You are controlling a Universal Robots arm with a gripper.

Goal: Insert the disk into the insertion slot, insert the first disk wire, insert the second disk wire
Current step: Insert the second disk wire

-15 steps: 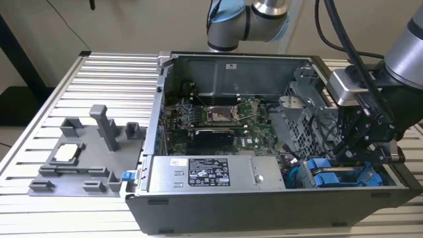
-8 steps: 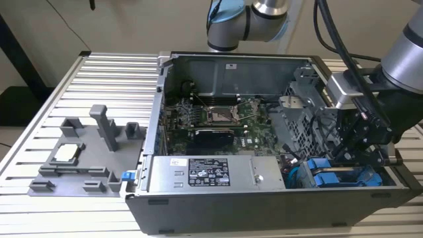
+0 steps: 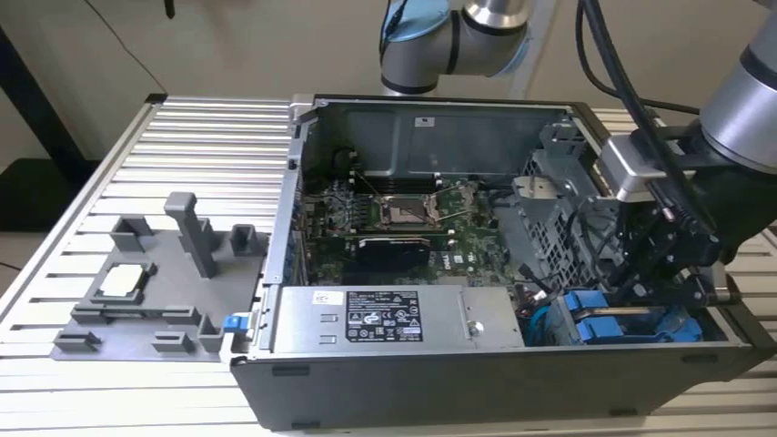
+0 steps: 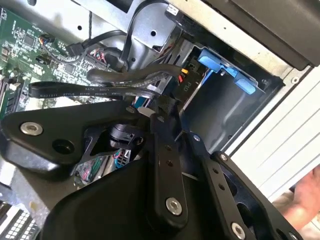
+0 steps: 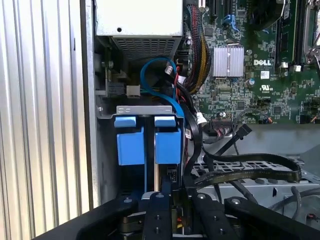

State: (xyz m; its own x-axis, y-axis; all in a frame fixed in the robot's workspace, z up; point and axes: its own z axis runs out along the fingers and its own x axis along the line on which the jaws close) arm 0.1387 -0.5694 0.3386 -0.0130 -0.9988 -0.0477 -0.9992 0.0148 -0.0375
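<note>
Arm: your arm reaches down into the open computer case [image 3: 364, 382], at its corner on the exterior view's right.
Claw: your claw [image 5: 167, 187] hangs right by the blue parts; its fingers are slightly apart.
In the way: black wires [image 5: 240, 167] cross close beside the claw.
Nearby: the grey power box [image 3: 388, 319] and green board [image 5: 260, 75].
Disk: the disk [image 3: 631, 323], in its blue frame, sits in the drive bay inside the computer case.
</note>
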